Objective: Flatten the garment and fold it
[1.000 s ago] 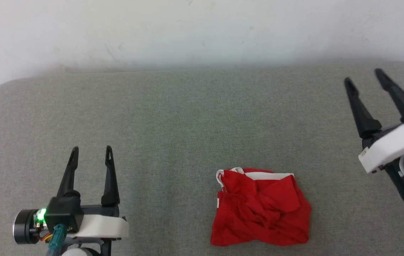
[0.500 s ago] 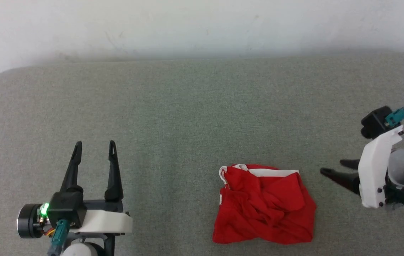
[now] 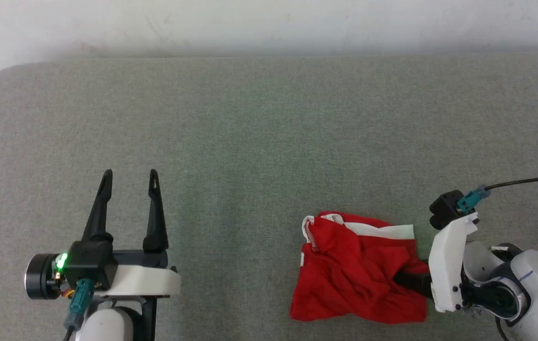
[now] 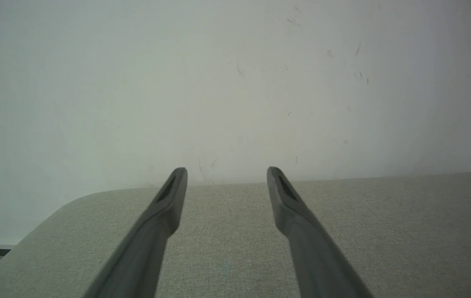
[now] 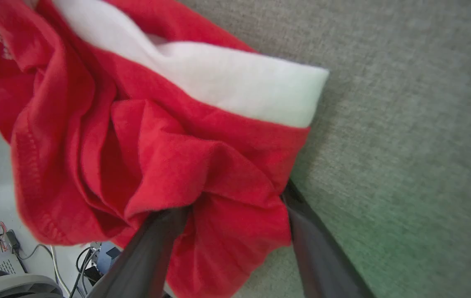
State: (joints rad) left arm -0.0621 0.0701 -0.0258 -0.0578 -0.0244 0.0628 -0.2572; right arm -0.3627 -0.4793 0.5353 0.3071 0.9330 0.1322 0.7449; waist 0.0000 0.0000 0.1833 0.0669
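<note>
Lying crumpled on the desk (image 3: 250, 142) at near right, the red garment (image 3: 349, 274) is entered by the right end effector (image 5: 231, 207), spread wide, fingertips hidden under folds. The left end effector (image 3: 130, 175) is held released, well apart.

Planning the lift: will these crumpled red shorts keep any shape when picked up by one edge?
Likely floppy: the shorts lie in soft crumpled folds on the grey surface. Probably light, since the cloth looks thin. Fabric bunched inside the open right tool would likely hang and trail.
</note>
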